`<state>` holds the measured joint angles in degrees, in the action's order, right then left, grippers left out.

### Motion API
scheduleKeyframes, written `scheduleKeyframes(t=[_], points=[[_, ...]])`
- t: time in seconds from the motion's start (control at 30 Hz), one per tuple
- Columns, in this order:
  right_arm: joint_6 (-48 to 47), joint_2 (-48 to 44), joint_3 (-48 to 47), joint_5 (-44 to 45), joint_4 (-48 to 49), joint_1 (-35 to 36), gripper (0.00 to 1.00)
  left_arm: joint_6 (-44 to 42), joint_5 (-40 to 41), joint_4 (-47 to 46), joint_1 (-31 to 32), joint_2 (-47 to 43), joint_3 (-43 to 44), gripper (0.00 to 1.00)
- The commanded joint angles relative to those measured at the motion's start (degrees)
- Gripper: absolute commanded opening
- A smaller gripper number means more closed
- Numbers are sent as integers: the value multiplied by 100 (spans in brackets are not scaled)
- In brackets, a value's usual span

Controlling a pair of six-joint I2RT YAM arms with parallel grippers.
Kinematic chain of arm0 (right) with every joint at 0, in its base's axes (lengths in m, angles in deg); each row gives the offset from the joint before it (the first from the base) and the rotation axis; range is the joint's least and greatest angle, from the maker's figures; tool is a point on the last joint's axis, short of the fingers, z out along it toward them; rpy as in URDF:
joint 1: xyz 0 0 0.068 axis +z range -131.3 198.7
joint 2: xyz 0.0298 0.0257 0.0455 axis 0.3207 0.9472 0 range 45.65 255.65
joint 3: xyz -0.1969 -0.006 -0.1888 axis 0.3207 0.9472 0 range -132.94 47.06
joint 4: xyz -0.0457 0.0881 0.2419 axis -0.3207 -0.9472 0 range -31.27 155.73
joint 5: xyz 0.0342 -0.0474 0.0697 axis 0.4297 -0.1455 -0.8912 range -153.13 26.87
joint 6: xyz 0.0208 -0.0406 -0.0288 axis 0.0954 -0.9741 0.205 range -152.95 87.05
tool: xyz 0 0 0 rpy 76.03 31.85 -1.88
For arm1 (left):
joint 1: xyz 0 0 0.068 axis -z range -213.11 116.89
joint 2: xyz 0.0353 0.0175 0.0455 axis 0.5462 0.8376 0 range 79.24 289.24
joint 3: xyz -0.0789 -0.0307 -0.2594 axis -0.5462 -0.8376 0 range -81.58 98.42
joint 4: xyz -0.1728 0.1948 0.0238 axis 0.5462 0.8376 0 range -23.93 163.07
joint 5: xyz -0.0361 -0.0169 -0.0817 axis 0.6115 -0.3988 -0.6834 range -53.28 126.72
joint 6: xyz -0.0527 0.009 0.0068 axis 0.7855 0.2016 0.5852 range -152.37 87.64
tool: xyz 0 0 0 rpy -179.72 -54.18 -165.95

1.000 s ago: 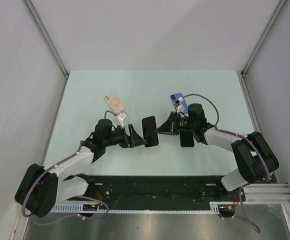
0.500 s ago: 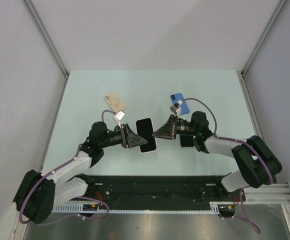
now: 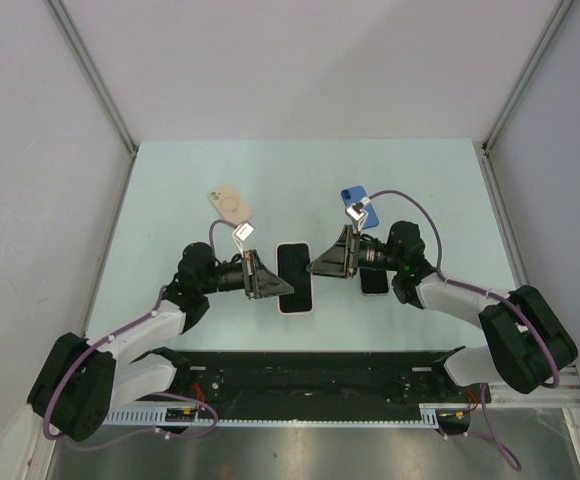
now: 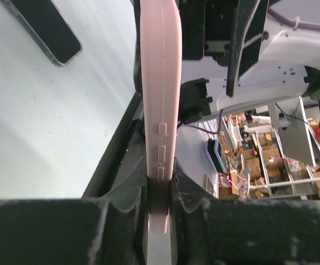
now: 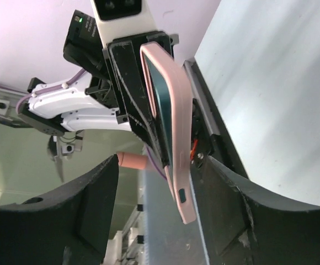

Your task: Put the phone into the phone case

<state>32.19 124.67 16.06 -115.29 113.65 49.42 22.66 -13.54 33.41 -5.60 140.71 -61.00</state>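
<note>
A pink phone case [image 3: 295,279] with a dark phone screen [image 5: 161,105] showing inside its rim hangs above the table's near middle. My left gripper [image 3: 273,281] is shut on the case's left edge; the left wrist view shows both jaws pressed against the pink side with its buttons [image 4: 161,94]. My right gripper [image 3: 324,263] stands open just right of the case. In the right wrist view the case's lower end [image 5: 183,201] lies between the spread fingers [image 5: 94,210], touching neither.
A second black phone [image 3: 373,281] lies flat on the table under the right arm and shows in the left wrist view [image 4: 44,25]. A blue case [image 3: 353,195] and a beige case [image 3: 231,203] lie farther back. Grey walls enclose the table [image 3: 170,180].
My right gripper has opened and let go of the pink case. My left gripper has closed on it. The case has shifted slightly toward the near edge.
</note>
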Motion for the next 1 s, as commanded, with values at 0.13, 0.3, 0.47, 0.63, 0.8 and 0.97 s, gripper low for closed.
scheduleKeyframes(t=[0.13, 0.3, 0.47, 0.63, 0.8, 0.97], points=[[-1636, -212, -810, -198, -1549, -136, 67, -62, -862, -363, 27, -74, 60, 0], [-1619, 24, -1091, -242, -1479, -180, 66, -62, -1074, -416, 27, 49, 95, 0], [-1417, 227, -1197, -382, -1242, -180, 53, -281, -951, 22, 27, 75, 227, 0], [-1399, 193, -1224, -391, -1206, -163, 26, -1290, -415, 1849, 9, 233, 701, 0], [-1443, 105, -1355, -391, -1346, -84, 0, -1617, 42, 2790, -44, 585, 939, 0], [-1820, 17, -1610, -137, -2169, 57, 0, -2039, 649, 3521, -44, 901, 1124, 0]])
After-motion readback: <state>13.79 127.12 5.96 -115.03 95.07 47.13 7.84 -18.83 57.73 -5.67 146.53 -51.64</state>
